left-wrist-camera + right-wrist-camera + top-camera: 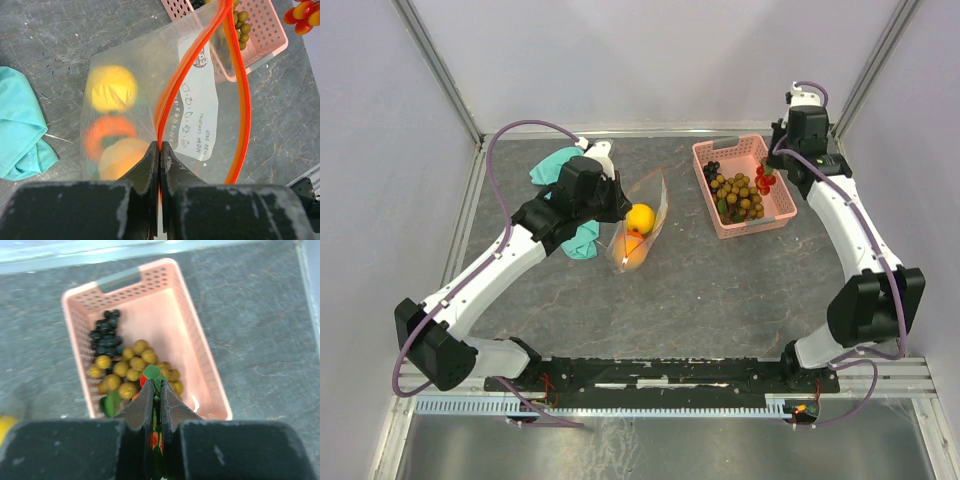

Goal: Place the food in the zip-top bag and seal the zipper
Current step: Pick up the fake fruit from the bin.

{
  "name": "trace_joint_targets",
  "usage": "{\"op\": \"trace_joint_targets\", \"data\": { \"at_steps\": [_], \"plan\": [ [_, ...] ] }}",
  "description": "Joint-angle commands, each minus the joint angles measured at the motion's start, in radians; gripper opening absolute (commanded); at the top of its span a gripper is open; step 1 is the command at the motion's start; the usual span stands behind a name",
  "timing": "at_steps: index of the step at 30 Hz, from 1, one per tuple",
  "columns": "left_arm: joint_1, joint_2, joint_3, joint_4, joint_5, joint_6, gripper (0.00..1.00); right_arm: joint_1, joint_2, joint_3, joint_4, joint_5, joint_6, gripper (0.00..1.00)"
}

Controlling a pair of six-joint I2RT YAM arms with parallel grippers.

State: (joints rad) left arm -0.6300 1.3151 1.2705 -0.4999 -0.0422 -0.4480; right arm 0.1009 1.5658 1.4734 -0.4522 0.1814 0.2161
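The clear zip-top bag (642, 215) lies mid-table with its mouth open. A yellow lemon (640, 217) and an orange fruit (632, 250) are inside it. My left gripper (618, 203) is shut on the red zipper strip (172, 95) at the bag's near rim, as the left wrist view (160, 148) shows. Lemon (111, 89) and orange (122, 156) show through the plastic. My right gripper (156, 386) is shut on the green-stemmed red tomato bunch and holds it above the basket. The tomato bunch shows red in the top view (765, 179). The dark grapes (105, 335) and tan berry cluster (125, 371) lie in the basket.
The pink slatted basket (778, 205) stands at the back right, also in the right wrist view (200, 365). A teal cloth (558, 163) lies left of the bag under my left arm, also in the left wrist view (20, 130). Frame posts and walls enclose the table.
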Motion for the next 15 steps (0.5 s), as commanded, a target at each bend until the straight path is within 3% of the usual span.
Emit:
{"op": "trace_joint_targets", "data": {
  "at_steps": [1,15],
  "plan": [
    [-0.001,-0.016,0.01,0.04,0.018,-0.017,0.03,0.063,-0.103,0.006,0.02,-0.108,0.049,0.04],
    [0.0,-0.004,0.026,0.053,0.022,-0.037,0.03,0.311,-0.24,-0.02,0.153,-0.273,0.225,0.04]
  ]
}}
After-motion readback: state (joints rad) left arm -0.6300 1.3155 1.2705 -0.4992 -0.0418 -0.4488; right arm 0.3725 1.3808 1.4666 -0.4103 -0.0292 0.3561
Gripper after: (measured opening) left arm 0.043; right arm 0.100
